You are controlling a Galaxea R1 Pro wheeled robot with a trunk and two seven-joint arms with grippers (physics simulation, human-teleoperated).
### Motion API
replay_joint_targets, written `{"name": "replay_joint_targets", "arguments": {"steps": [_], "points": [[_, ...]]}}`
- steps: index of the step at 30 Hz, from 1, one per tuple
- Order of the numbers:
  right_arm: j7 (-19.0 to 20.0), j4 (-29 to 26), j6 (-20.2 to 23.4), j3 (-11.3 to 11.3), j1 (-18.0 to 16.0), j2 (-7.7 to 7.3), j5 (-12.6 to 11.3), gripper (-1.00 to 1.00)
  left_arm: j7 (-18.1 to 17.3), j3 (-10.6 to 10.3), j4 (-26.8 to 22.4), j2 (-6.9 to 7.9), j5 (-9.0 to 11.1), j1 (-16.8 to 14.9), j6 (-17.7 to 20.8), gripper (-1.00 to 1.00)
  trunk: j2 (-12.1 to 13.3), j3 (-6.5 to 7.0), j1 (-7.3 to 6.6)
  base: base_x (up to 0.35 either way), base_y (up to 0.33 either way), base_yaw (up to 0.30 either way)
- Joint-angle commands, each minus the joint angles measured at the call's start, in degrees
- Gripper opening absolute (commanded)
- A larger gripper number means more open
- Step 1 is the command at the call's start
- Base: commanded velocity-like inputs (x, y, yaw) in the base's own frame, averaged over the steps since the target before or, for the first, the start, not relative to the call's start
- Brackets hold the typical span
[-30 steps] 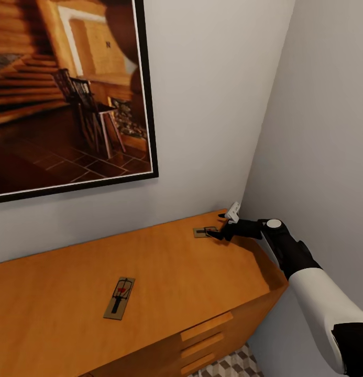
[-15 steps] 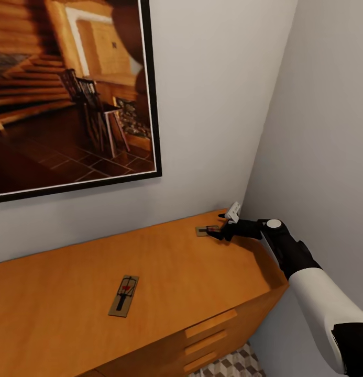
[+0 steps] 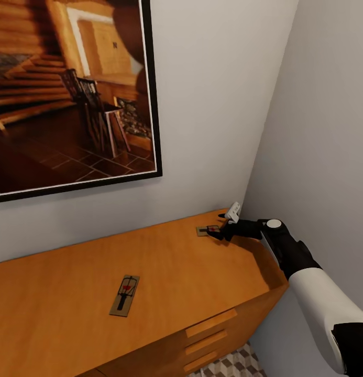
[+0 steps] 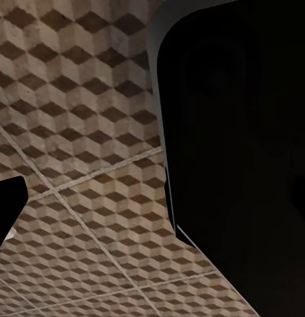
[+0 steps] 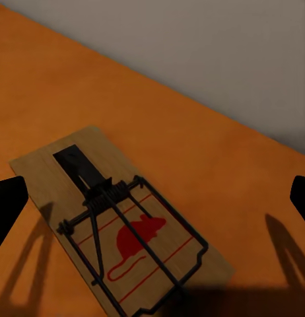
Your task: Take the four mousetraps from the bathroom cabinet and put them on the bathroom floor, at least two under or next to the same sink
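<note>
Mousetraps lie on the flat top of the cabinet (image 3: 165,272), two of them in the head view. Above the cabinet's left part a large framed picture (image 3: 71,94) hangs on the wall. The nearer mousetrap (image 3: 124,296) rests flat towards the front of the top, well apart from the other. Further right, the far mousetrap (image 3: 206,230) lies close to the back wall near the corner, and the right gripper (image 3: 219,226) reaches over its right end. In the right wrist view this trap (image 5: 119,224) sits between the spread fingertips (image 5: 6,208), wire and red mouse mark facing up, neither tip touching it. Below the drawers a patch of bathroom floor (image 3: 231,366) shows. The left wrist view looks down on the cube-patterned tiles (image 4: 73,152); whether the left gripper is spread or closed I cannot tell.
</note>
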Motion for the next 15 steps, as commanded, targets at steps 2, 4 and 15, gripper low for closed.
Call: {"name": "replay_joint_targets", "arguments": {"steps": [2,4,15], "points": [[0.1,-0.1,0.5,0.1,0.0,-0.02,0.1,1.0,0.0,-0.5,0.1,-0.02,0.5,0.0,0.0,1.0,0.0,-0.05,0.0,0.0,0.0,0.0],[0.1,-0.1,0.5,0.1,0.0,-0.01,0.1,1.0,0.0,-0.5,0.1,-0.04,0.5,0.0,0.0,1.0,0.0,-0.05,0.0,0.0,0.0,0.0],[0.1,-0.1,0.5,0.1,0.0,-0.05,0.1,1.0,0.0,-0.5,0.1,-0.96,0.5,0.0,0.0,1.0,0.0,-0.05,0.0,0.0,0.0,0.0]]}}
